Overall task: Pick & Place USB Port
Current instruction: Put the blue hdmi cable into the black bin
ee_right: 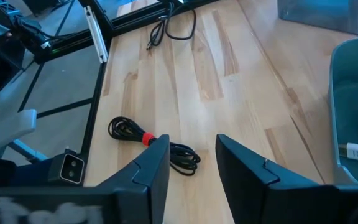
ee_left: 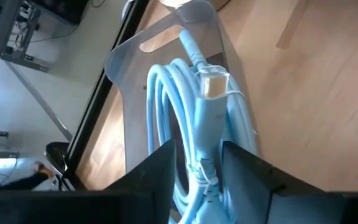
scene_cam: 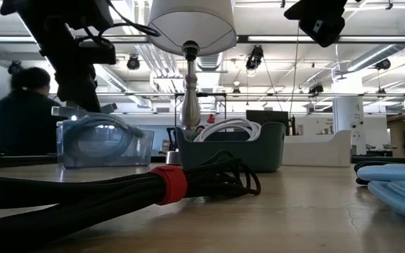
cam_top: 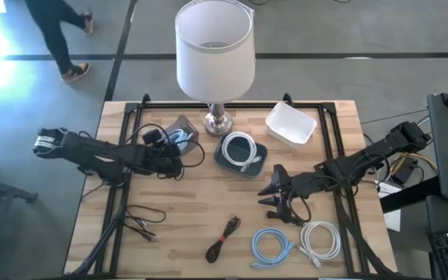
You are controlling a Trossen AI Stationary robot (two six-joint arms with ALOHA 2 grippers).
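A coiled light blue USB cable [ee_left: 188, 93] lies in a clear plastic container [cam_top: 180, 131] beside the lamp base; the low view shows the same container [scene_cam: 104, 144]. My left gripper [ee_left: 196, 149] is open. It hovers just on the near side of the container [cam_top: 176, 161], and its fingers frame the coil without touching it. My right gripper [ee_right: 191, 140] is open too. It hangs over bare table [cam_top: 272, 198] near the dark teal tray [cam_top: 241, 155], which holds a white cable. A black cable with a red band [ee_right: 151, 144] lies on the wood ahead of it.
A lamp [cam_top: 215, 54] stands at the far edge, with a white bin [cam_top: 291, 124] to its right. Near the front edge lie the black banded cable [cam_top: 222, 239], a light blue coil [cam_top: 272, 247] and a white coil [cam_top: 320, 239]. A thin black cable [cam_top: 142, 222] lies front-left. A person walks beyond the table.
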